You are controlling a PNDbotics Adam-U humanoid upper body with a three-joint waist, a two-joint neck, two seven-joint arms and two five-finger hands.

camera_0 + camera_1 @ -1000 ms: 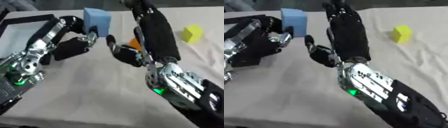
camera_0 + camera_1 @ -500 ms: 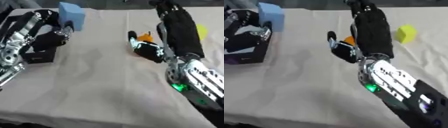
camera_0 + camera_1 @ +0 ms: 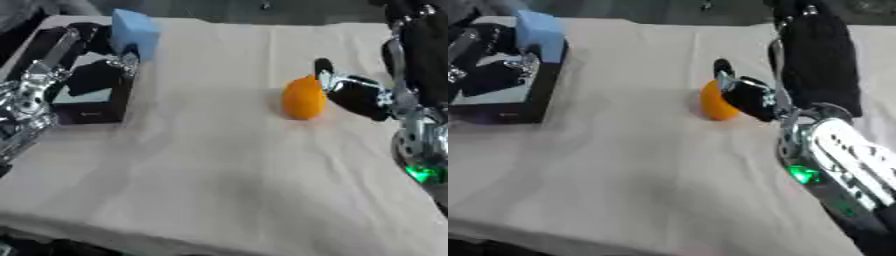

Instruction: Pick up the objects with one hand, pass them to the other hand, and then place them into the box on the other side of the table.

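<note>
My left hand (image 3: 94, 76) holds a light blue block (image 3: 136, 31) above the black box (image 3: 502, 103) at the table's left edge; its fingers are curled against the block's lower side. An orange rounded object (image 3: 304, 98) stands on the beige cloth right of centre. My right hand (image 3: 748, 96) is just to the right of it, thumb up and fingers relaxed, holding nothing. I cannot tell whether it touches the orange object.
My right forearm (image 3: 815, 55) rises along the right side and hides the table behind it. The beige tablecloth (image 3: 210, 165) spreads wide across the middle and front. The table's front edge runs along the bottom left.
My left hand has carried the blue block leftward from the middle to above the box. My right hand has drawn back to the right, beside the orange object. The camera has also shifted.
</note>
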